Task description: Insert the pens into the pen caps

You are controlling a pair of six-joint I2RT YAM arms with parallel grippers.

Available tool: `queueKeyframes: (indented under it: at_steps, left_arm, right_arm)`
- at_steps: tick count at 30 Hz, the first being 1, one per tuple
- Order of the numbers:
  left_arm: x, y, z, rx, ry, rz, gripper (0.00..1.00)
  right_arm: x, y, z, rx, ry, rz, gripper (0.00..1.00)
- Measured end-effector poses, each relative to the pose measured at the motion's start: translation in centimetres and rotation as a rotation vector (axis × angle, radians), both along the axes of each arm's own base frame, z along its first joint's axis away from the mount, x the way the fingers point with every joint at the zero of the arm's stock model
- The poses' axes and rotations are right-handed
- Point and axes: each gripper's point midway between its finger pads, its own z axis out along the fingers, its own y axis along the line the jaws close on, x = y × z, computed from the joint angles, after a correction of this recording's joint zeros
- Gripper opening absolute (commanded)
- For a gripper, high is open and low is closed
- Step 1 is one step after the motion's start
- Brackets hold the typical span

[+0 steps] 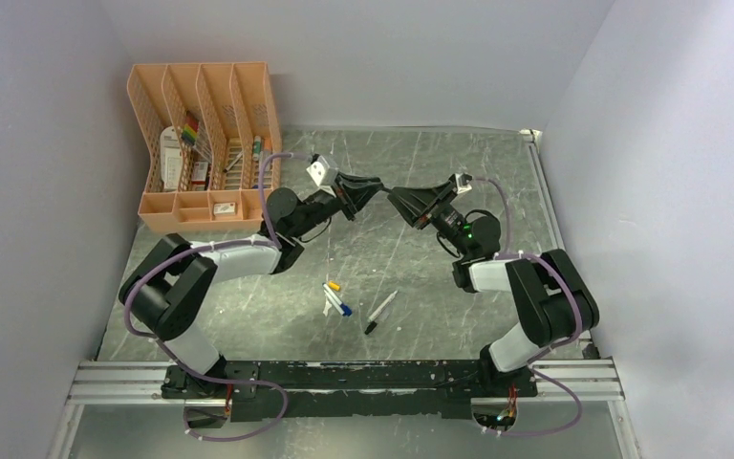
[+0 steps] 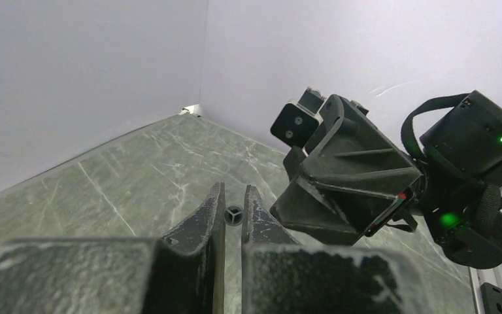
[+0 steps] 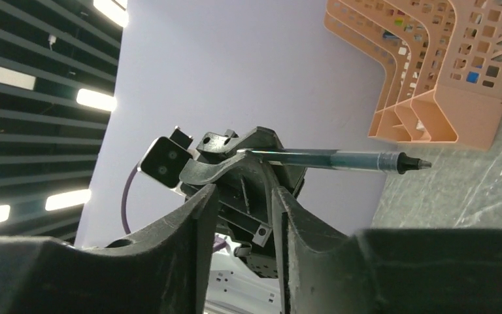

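A dark-barrelled pen point(image 3: 340, 159) is pinched in my left gripper point(image 1: 373, 189), which is shut on it well above the table. It is held upright and its black tip points down toward the table. In the left wrist view the same pen point(image 2: 234, 214) shows end-on as a small round end between the fingers. My right gripper point(image 1: 399, 201) faces the left one at close range. Its fingers point(image 3: 202, 216) stand apart with nothing between them. On the table lie white pens point(image 1: 331, 298) with a yellow-orange end and a blue end. Beside them is a pale pen point(image 1: 380, 311) with a black end.
A peach desk organiser point(image 1: 205, 143) holding small items stands at the back left, and is also seen in the right wrist view point(image 3: 431, 72). Grey walls close in the marbled table point(image 1: 440, 163) on three sides. Purple cables loop round both arms.
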Motion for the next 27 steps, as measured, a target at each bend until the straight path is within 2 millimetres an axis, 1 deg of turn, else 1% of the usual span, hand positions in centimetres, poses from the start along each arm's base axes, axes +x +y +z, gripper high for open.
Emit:
queueKeyframes:
  at_steps: [1,3,6,9,13,15,18,20,24,25,27]
  left_arm:
    - [-0.1,-0.1,0.0,0.001,0.0,-0.001,0.07]
    - [-0.2,-0.3,0.0,0.001,-0.005,0.003,0.07]
    - [-0.1,-0.4,0.1,0.004,-0.01,0.03,0.07]
    - [0.0,-0.3,0.4,0.007,-0.021,0.059,0.07]
    - [-0.2,-0.4,0.9,0.008,-0.044,0.072,0.07]
    - [-0.5,-0.7,0.9,0.015,-0.052,0.071,0.07]
    - [-1.2,-1.3,0.7,0.025,-0.058,0.058,0.07]
    - [-1.5,-1.6,0.6,0.031,-0.06,0.055,0.07]
    - [-1.8,-1.8,0.9,0.034,-0.071,0.065,0.07]
    - [-1.9,-1.7,1.1,0.032,-0.075,0.067,0.07]
    - [-2.2,-1.6,1.6,0.026,-0.087,0.07,0.07]
  right_arm:
    - [0.0,0.0,0.0,0.007,0.002,0.003,0.48]
    - [0.1,0.0,-0.2,0.027,0.016,0.012,0.55]
    - [0.3,0.2,-1.0,0.039,0.058,0.024,0.58]
    - [0.3,0.3,-1.0,0.049,0.074,0.031,0.58]
    - [0.4,0.2,-1.0,0.068,0.098,0.03,0.55]
    - [0.5,0.2,-1.0,0.081,0.112,0.028,0.51]
    - [0.8,0.1,-1.3,0.092,0.141,0.024,0.5]
    - [1.0,0.1,-1.6,0.095,0.157,0.019,0.47]
    - [1.5,0.1,-1.7,0.101,0.182,0.009,0.45]
    - [1.6,0.0,-1.8,0.099,0.193,0.005,0.44]
    - [1.9,0.0,-2.2,0.095,0.215,-0.006,0.35]
